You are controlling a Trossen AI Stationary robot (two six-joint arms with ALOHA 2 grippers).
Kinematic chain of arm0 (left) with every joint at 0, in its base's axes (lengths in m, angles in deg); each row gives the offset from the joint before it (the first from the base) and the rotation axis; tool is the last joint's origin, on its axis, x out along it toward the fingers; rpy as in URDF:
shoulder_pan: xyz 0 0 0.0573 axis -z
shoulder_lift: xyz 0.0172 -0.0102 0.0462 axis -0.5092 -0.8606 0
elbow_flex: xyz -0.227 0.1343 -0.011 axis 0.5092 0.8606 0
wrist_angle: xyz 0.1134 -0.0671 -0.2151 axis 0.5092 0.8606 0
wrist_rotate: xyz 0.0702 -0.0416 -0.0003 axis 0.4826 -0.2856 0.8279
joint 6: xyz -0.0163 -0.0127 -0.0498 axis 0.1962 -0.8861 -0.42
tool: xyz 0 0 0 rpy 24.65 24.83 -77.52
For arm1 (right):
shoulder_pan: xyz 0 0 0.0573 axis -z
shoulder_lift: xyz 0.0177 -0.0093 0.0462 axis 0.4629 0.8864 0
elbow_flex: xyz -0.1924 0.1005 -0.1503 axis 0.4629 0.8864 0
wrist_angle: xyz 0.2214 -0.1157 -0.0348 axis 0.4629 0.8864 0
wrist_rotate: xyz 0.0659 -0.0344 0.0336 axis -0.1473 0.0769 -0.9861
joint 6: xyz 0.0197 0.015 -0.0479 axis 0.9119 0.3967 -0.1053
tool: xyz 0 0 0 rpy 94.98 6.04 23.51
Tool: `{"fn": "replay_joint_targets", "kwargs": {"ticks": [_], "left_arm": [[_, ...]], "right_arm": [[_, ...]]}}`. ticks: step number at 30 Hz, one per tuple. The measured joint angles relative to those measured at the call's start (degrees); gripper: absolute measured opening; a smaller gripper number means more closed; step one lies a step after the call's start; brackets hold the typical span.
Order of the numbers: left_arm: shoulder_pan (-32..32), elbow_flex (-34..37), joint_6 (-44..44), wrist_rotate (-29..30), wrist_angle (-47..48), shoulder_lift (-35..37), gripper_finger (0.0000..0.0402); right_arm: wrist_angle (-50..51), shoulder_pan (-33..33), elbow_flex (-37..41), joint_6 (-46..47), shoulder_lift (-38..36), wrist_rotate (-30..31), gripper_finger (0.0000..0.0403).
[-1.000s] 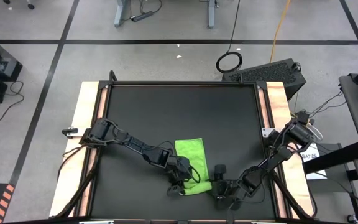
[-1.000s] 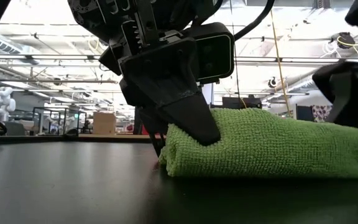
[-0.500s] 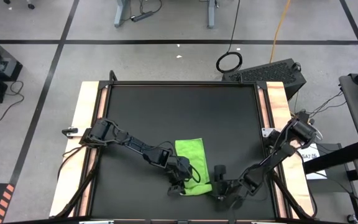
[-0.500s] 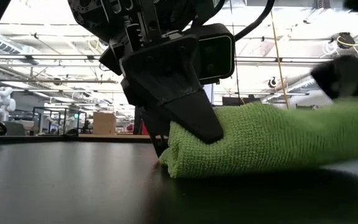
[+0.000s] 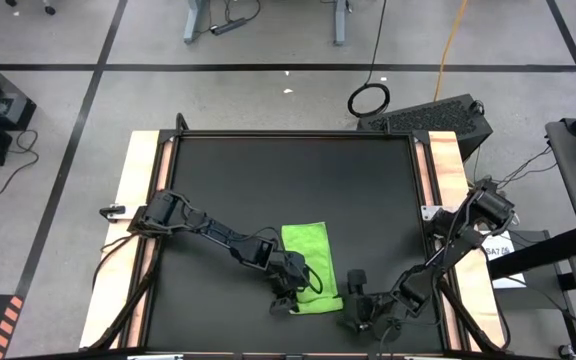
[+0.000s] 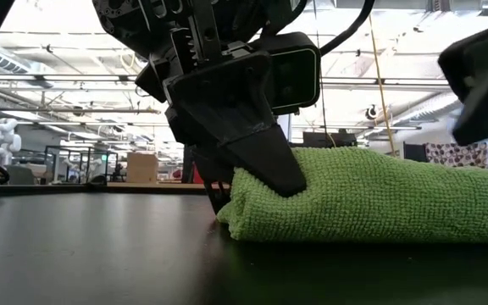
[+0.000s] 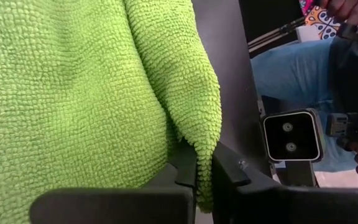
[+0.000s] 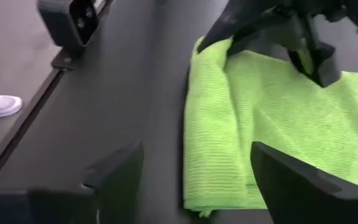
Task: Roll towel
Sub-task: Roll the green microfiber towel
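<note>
A grey floor crossed by dark tape lines surrounds the black desk with its pale wooden side rails, and in the high view we find the towel lying toward 6 o'clock on the desk, just right of centre, its near end doubled into a thicker fold. The left tool sits at that near end on the towel's 9 o'clock side, while the right tool hangs just off the towel's 3 o'clock side; half a second ago it lay closer in against the cloth, so we judge it has backed away. In the low view, against a bright hall of ceiling trusses, the left tool is clenched on the folded edge of the towel, and the cloth's far end, which was lifted and blurred a moment before, now lies settled on the desk, with the right arm raised clear at the upper right. The left wrist view shows the left tool pinching a corner flap of the towel between its dark fingers. The right wrist view shows the right tool spread wide and empty, with the towel ahead of it. We take this to mean the right side has let go and must re-grip before the roll advances.
</note>
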Motion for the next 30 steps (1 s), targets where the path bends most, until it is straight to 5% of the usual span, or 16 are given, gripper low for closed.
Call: {"fn": "replay_joint_targets", "kwargs": {"ticks": [23,30], "left_arm": [[0.0,0.0,-0.4,-2.8,-0.1,0.0,0.0018],[0.0,0.0,-1.5,-3.1,-0.5,0.1,0.0040]], "right_arm": [[0.0,1.3,0.0,1.3,6.9,-0.2,0.0205],[0.5,2.8,-0.1,3.2,7.0,-0.5,0.0119]]}}
